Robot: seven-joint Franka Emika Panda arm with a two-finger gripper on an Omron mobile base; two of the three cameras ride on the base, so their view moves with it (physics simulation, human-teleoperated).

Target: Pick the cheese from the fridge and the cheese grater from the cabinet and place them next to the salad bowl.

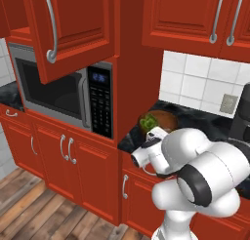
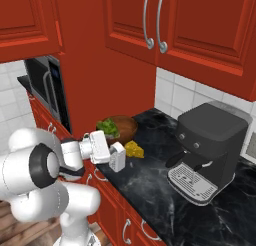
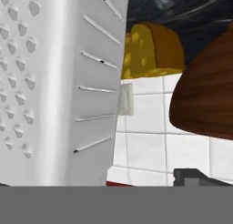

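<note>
Cheese grater: silvery-white, upright on the black marbled desk, centre-left of the right base frame; slotted and dotted faces fill the left of the hand view. Claw: spread wide, fingers on either side of the grater's near end; contact cannot be told. Cheese: yellow wedge just right of the grater, on the desk beside the brown salad bowl with greens. Coffee machine: dark, right of frame. Microwave: left base view, centre-left; blue display unreadable. No legible writing.
</note>
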